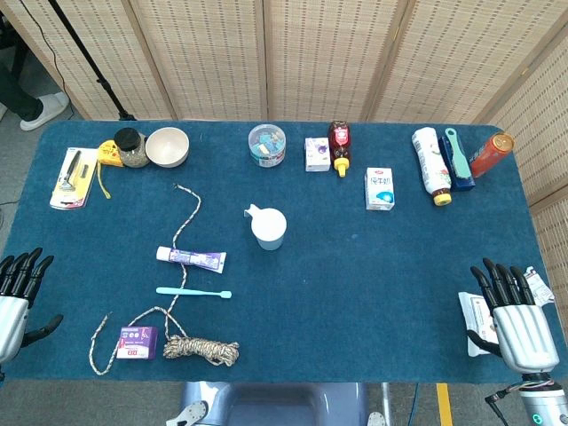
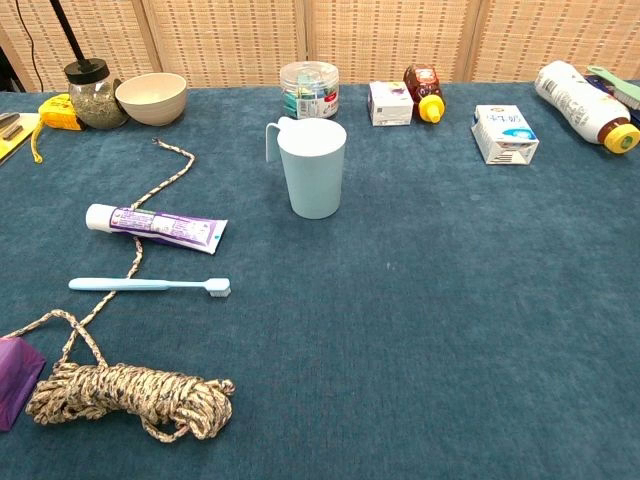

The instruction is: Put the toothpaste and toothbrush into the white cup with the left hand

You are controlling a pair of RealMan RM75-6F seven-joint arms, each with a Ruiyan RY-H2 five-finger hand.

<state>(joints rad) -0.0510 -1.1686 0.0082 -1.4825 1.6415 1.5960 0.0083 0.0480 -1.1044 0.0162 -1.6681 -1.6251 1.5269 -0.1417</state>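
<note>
Two task items lie flat left of the upright cup (image 2: 312,168): toothpaste (image 2: 155,223) across a rope (image 2: 130,392), toothbrush (image 2: 150,285) just nearer. Left hand (image 1: 16,297) and right hand (image 1: 516,318) rest at the table (image 1: 373,284) edges, fingers spread, holding nothing.

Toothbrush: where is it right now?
The toothbrush lies flat on the table's left half, just nearer the robot than the toothpaste, crossing the rope, left of the white cup.
</note>
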